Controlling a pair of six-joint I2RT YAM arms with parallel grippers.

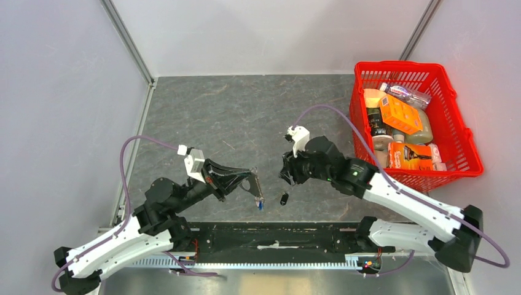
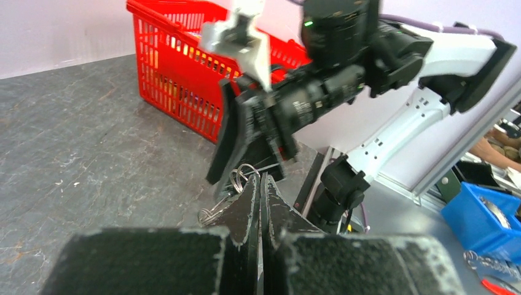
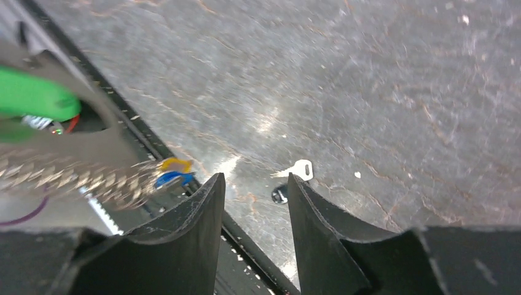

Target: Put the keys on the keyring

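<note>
My left gripper is shut on the keyring, whose silver wire loops stick out to the left of the fingertips. Below it hang the twisted chain, blurred, the green tag, and keys with blue and yellow caps. My right gripper stands open just right of the keyring, holding nothing. Under it on the table lies a silver key beside a small black piece.
A red basket full of groceries stands at the back right. A black rail runs along the table's near edge between the arm bases. Metal frame posts rise at the back left and back right.
</note>
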